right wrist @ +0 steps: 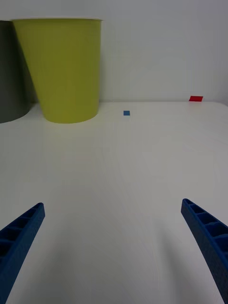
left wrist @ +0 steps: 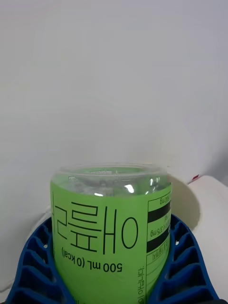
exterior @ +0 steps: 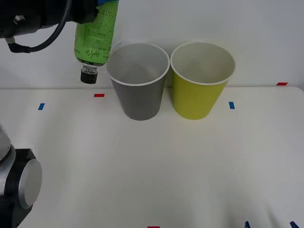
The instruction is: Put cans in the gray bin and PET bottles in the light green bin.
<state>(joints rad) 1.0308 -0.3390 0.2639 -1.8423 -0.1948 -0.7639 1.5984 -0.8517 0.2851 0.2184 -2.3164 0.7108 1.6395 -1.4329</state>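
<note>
Green-labelled PET bottle [exterior: 96, 35] hangs cap-down in the clamped left claw [left wrist: 114, 266], left of the gray bin [exterior: 138, 80]; right claw [right wrist: 114, 247] gapes.

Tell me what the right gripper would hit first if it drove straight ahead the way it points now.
Probably nothing soon: the right gripper, open, points across bare table. The light green bin stands off to one side of that line; the wall lies beyond.

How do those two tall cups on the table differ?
The tall round gray plastic bin stands toward the robot's left; the tall round yellow-green plastic bin stands toward its right. The gray bin stands nearer the held green-labelled bottle. Both share size, tapered shape, white rims, and stand upright.
</note>
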